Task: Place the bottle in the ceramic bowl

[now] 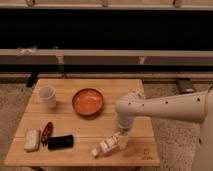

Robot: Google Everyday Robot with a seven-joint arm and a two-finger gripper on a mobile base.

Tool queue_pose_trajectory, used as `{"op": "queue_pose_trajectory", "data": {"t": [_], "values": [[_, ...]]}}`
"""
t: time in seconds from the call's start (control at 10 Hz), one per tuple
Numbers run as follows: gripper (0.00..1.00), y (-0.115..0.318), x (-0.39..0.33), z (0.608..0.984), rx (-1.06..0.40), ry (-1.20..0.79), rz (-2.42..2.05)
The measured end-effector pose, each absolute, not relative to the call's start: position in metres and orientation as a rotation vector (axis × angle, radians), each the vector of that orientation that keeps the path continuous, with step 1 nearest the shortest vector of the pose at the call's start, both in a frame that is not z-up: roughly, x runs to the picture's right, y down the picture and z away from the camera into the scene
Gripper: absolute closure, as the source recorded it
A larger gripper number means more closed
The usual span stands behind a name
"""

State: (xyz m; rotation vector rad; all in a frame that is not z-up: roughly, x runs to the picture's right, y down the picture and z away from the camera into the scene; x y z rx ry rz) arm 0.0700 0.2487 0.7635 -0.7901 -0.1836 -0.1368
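Bottle (106, 146) lies on its side low in the frame, on the wooden table (90, 127), below and right of the ceramic bowl (88, 101). The gripper (121, 140) sits at its right end, and whether it grasps I cannot tell.

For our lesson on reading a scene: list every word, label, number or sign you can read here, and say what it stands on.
No text can be read.
Bottle label: too blurred.
Small mark at a front corner of the table: too small.
Gripper, down at the bottle: no lettering visible.
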Motion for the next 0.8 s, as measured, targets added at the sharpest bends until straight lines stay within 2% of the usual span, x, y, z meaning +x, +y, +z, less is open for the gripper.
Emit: {"op": "queue_pose_trajectory", "data": {"t": [0.2,0.3,0.8], "values": [[0.22,0.259,0.067,0.769,-0.818,-0.176,-0.148],[0.29,0.262,0.066,0.771,-0.827,-0.168,-0.153],[0.82,0.264,0.070,0.780,-0.874,-0.074,-0.128]]}}
